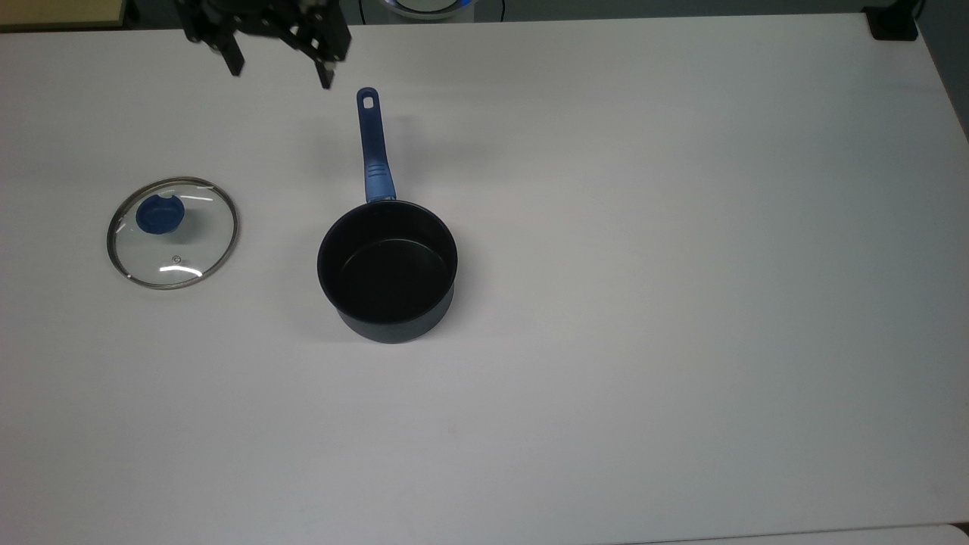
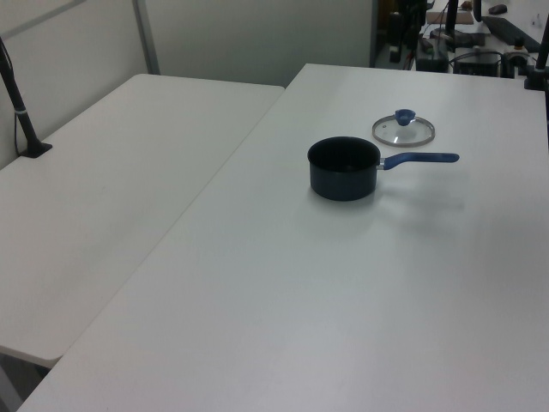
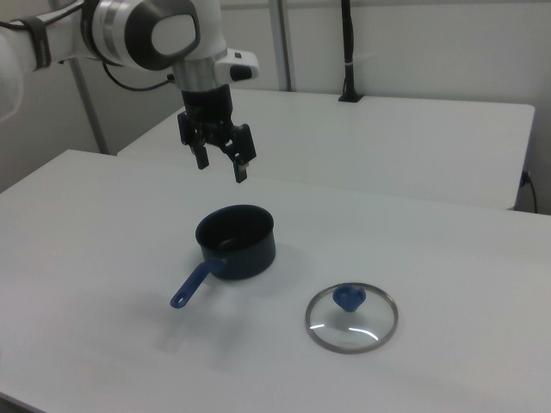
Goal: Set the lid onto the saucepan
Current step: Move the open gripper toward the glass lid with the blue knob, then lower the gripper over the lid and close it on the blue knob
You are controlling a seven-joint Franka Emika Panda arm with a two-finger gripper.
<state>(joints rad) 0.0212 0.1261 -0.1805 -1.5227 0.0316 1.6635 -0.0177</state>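
The two black fingers [image 1: 326, 74] of the Franka arm's gripper [image 1: 280, 72] are standing wide apart with nothing between them, hanging in the air above the white table [image 1: 643, 303] near its far edge in the top view. In the right view the gripper [image 3: 222, 163] is pointing downward from the white and grey arm [image 3: 155, 34], above and behind the pan.

Going from the top view's left to the top view's right: the round clear glass lid with a metal rim and a blue knob [image 1: 172, 232] is lying flat on the table, knob upward, well apart from the pan. Next, the small round dark navy saucepan with a black inside and a long blue handle [image 1: 387, 265] is sitting upright and uncovered, its handle pointing toward the table's far edge, ending just beside the gripper's nearer finger as seen from above.

In the left view the saucepan [image 2: 344, 168] is standing in front of the lid [image 2: 403, 130], handle toward the left view's right. In the right view the lid [image 3: 351, 317] is lying to the right view's right of the saucepan [image 3: 235, 241].
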